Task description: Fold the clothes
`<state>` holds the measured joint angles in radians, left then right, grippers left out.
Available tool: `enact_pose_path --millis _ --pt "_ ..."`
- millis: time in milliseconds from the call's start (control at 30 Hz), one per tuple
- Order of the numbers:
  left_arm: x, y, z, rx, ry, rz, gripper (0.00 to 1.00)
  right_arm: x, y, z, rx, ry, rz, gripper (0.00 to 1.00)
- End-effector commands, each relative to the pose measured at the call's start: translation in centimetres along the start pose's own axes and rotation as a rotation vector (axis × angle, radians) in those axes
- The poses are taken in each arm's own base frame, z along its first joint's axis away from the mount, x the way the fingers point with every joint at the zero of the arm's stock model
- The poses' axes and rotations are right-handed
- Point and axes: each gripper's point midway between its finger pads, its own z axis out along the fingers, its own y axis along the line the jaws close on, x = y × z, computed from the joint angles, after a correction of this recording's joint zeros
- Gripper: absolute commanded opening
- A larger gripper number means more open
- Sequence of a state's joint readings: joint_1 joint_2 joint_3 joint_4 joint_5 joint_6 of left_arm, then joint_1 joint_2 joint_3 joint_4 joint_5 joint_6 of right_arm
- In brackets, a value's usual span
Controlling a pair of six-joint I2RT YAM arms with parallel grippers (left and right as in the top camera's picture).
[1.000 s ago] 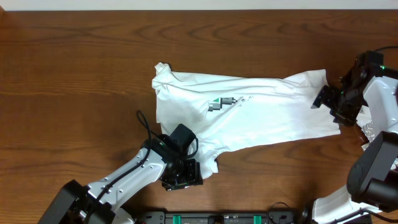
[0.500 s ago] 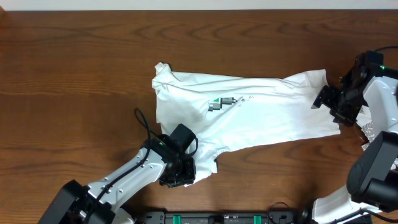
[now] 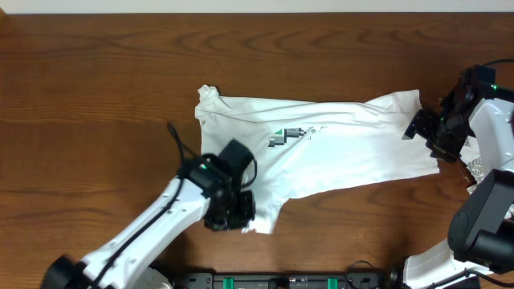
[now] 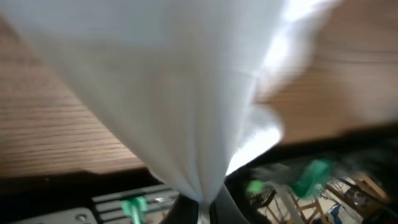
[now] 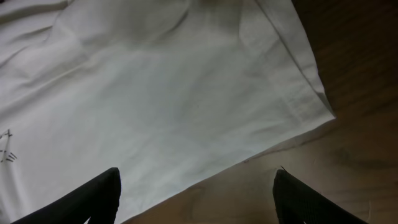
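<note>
White, limp: found shirt spread mid-frame on worktop. Clenched left gripper on lower-left hem; hovered right gripper, splayed, over right hem. Judged light, drapey; best pinched at hems.

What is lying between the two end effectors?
In the overhead view, the white T-shirt lies spread between them: the left end effector pinches one edge, the right end effector is open by the other.
</note>
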<state>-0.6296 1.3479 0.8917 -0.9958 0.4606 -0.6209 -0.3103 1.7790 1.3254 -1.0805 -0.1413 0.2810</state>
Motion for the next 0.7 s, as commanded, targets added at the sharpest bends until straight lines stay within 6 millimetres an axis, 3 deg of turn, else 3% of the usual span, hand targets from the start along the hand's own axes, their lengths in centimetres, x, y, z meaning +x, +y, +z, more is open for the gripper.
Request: enact_pose_path --millis 0,100,300,533,667 --pt "-1.6 -1.9 -3.7 0.047 -0.126 0.089 0.06 -0.1 -0.1 -0.3 0.0 -0.012 -0.004 0.77" --pt "-3.7 -1.4 -5.4 0.023 -0.222 0.075 0.06 -0.1 -0.1 -0.3 0.0 -0.011 -0.004 0.77" --pt "-6.7 1.0 -6.5 0.008 -0.286 0.013 0.06 0.0 -0.1 -0.3 0.0 -0.009 -0.005 0.77" --pt "-10.5 1.8 -6.5 0.026 -0.351 -0.023 0.07 0.0 -0.1 -0.3 0.001 -0.008 -0.008 0.77" --pt "-13.1 1.9 -5.5 0.035 -0.372 -0.034 0.07 0.0 0.0 -0.3 0.0 -0.007 -0.009 0.78"
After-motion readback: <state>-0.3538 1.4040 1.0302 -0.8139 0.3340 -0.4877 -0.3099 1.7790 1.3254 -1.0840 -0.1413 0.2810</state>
